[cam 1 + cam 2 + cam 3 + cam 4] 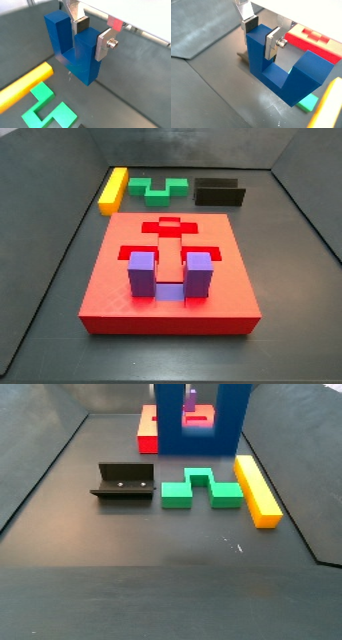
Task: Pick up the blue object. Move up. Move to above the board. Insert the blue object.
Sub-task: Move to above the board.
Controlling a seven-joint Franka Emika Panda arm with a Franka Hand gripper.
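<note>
You are holding the blue object (75, 47) in the gripper (92, 31): the fingers (104, 44) are pinching one of its two prongs, one silver plate on its inner face and one on its outer face. In both wrist views the block is hanging clear of the dark floor, joined base downward, with the free prong standing beside the gripped one. In a side view the blue object (201, 419) is filling the top centre of the frame, its prongs running out of the top edge, well above the pieces on the floor.

Judging by its sharp edges and flat faces, the block is stiff and will not be giving under the pads. The faces look smooth, so expect it to be slippery and to swing if you move sharply, since the grip sits to one side of its middle. It is probably light, and a moderate squeeze should be enough.

The board (168, 278) is lying in the lower middle of a side view, with a purple block (168, 273) sitting in one recess. The yellow bar (258, 489), green block (203, 489) and fixture (124, 482) are resting below the raised piece.
</note>
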